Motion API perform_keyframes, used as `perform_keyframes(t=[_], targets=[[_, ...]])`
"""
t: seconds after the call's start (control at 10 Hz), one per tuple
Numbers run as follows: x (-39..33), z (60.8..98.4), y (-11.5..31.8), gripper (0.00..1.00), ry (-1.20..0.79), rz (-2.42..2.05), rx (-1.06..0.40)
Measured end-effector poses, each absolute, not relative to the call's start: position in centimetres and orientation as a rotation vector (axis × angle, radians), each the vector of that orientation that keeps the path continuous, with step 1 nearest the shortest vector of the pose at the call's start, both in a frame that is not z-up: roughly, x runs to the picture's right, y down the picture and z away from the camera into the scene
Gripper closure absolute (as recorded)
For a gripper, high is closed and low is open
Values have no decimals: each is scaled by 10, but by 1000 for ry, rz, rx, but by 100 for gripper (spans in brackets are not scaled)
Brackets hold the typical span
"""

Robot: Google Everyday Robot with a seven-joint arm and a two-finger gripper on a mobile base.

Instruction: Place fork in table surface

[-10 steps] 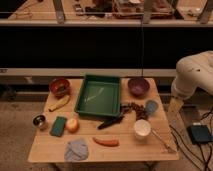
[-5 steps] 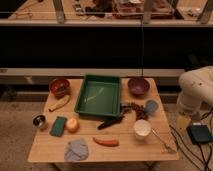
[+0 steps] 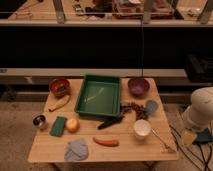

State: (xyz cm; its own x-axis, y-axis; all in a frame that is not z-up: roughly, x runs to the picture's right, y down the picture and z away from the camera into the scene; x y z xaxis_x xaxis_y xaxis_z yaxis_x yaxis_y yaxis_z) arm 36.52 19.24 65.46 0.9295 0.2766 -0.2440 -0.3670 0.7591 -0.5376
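Note:
The fork (image 3: 162,140) is slim and silvery. It lies flat on the light tan table surface (image 3: 125,150) near the front right corner, just right of the white cup (image 3: 142,128). Nothing holds it. My white arm (image 3: 201,109) stands off the table's right edge. The gripper (image 3: 189,136) hangs low below the arm, beside the table's right side and apart from the fork.
A green tray (image 3: 100,95) sits mid-table. Around it are a red bowl (image 3: 60,86), a purple bowl (image 3: 138,86), a banana (image 3: 59,103), a small metal cup (image 3: 39,121), a green sponge (image 3: 58,126), an orange fruit (image 3: 73,124), a black object (image 3: 110,122), a carrot (image 3: 106,142) and a grey cloth (image 3: 77,149).
The arm has moved down and slightly right, away from the table's right edge. The fork and the other items have not moved.

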Motion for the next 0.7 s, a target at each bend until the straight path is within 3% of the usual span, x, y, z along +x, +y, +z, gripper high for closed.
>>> perform_keyframes(t=[0.7], targets=[[362, 656, 194, 20, 135, 350, -617]])
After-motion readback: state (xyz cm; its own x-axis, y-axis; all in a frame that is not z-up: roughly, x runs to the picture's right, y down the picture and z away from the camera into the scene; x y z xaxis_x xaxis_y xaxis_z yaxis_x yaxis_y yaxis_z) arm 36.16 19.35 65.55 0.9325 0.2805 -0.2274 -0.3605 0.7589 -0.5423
